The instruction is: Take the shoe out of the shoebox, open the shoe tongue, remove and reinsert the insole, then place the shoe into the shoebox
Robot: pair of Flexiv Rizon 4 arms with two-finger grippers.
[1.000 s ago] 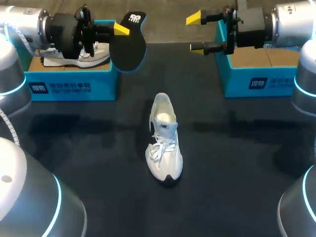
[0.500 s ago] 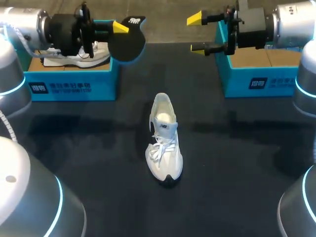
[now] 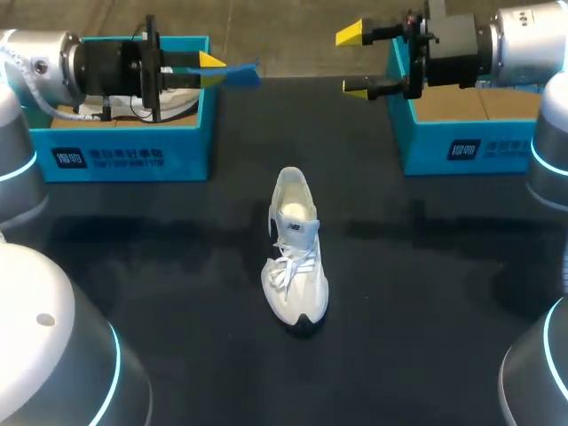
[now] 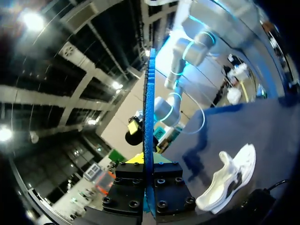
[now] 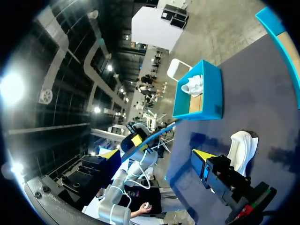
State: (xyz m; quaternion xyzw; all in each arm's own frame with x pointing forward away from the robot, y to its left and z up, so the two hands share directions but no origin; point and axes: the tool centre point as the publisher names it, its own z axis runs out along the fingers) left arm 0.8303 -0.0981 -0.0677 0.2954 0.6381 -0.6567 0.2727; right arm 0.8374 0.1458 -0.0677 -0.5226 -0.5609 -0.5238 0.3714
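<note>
the teal cardboard shoebox on the left has a black logo square with white characters and two lines of dark print on its front wall, too small to read. the teal cardboard shoebox on the right shows the same logo square. the white lace-up sneaker bears a dark side emblem.

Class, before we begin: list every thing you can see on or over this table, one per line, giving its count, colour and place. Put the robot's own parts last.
loose shoe: 1, white with white laces, mid-table, toe toward the robot.
boxed shoe: 1, white, inside the left shoebox.
insole: 1, seen edge-on, blue edge, held in the air beside the left shoebox.
left shoebox: 1, teal-blue, far left of the table.
right shoebox: 1, teal-blue with a brown inside, far right.
table: 1, black.
left gripper: 1, yellow tips, shut on the insole.
right gripper: 1, yellow tips, open, holding nothing, in the air by the right shoebox.
</note>
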